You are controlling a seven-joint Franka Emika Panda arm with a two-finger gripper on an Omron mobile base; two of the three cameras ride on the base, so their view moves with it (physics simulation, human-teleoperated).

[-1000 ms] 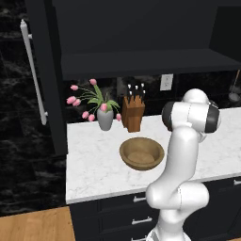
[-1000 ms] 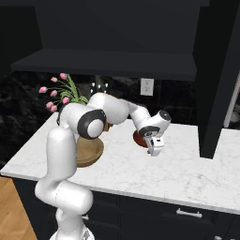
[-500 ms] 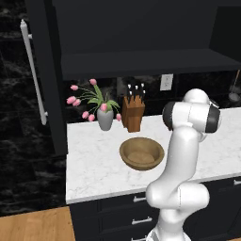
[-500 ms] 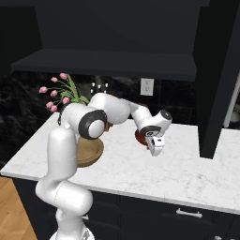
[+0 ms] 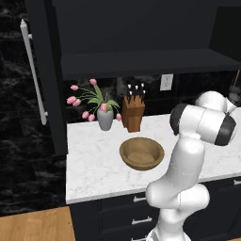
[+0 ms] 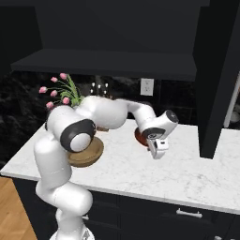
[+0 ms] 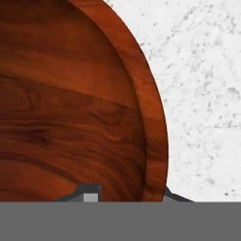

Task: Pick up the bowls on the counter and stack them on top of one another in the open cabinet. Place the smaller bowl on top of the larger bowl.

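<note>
Small bowl: I am seeing the reddish-brown bowl (image 7: 70, 103) sitting upright on the white table (image 7: 207, 70), right of the tan bowl (image 5: 141, 153), its rim running between the fingertips (image 7: 89, 194).
Gripper: I am holding the gripper (image 6: 157, 151) open around that rim, one finger inside, one outside.
Arm: it is reaching forward and bending down over the table.
Tan bowl: it is sitting mouth up near the vase (image 5: 105, 118).

Bare marble tabletop (image 6: 187, 173) lies open right of the hand (image 6: 157, 151); a dark cabinet side panel (image 6: 218, 79) hangs close beyond it.
</note>
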